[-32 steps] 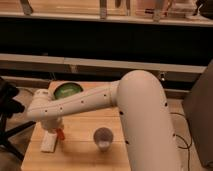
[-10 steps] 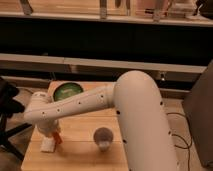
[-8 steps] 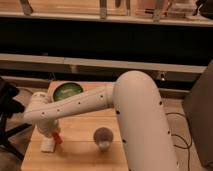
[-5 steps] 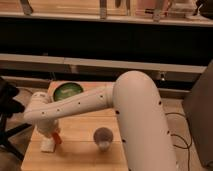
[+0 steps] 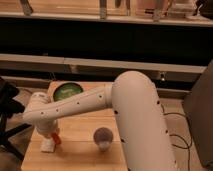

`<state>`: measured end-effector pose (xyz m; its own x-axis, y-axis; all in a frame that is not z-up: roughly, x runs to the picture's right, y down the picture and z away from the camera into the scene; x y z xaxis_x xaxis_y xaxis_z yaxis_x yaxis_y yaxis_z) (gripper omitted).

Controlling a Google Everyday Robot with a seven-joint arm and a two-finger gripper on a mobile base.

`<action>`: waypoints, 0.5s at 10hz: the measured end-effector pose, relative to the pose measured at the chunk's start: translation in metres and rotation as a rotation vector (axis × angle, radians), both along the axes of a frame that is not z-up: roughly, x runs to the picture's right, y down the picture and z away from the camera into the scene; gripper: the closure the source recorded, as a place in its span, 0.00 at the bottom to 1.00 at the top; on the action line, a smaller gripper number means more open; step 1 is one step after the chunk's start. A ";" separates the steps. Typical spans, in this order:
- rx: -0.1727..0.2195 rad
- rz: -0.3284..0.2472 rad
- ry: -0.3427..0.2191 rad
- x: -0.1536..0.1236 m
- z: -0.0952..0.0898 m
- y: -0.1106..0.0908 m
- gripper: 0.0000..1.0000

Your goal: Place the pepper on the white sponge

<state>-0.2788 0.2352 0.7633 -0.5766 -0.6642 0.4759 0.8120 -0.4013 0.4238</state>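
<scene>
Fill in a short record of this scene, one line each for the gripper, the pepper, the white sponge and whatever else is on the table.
gripper: low at the table's near corner on the picture's left, right by the pepper
pepper: red-orange, at the sponge's upper right edge; contact cannot be told
white sponge: flat on the table under the gripper
cup: upright, to the picture's right of the sponge, apart from it
green bowl: at the table's far side, partly behind the arm
table: wooden

Front left: end effector [image 5: 51, 136] low over white sponge [image 5: 48, 145], pepper [image 5: 55, 139] just beside.
Front centre: cup [image 5: 103, 137] blocking.
Back: green bowl [image 5: 68, 91], arm [image 5: 85, 104] crossing above.
Free: bare worktop [image 5: 77, 150] between sponge and cup.
</scene>
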 end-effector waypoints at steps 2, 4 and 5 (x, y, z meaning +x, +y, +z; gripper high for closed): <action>-0.002 -0.006 -0.003 0.000 0.001 -0.001 0.92; -0.004 -0.014 -0.009 -0.001 0.000 -0.001 0.88; -0.006 -0.016 -0.010 -0.002 0.000 0.000 0.86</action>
<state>-0.2804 0.2348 0.7634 -0.5920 -0.6519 0.4738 0.8011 -0.4121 0.4341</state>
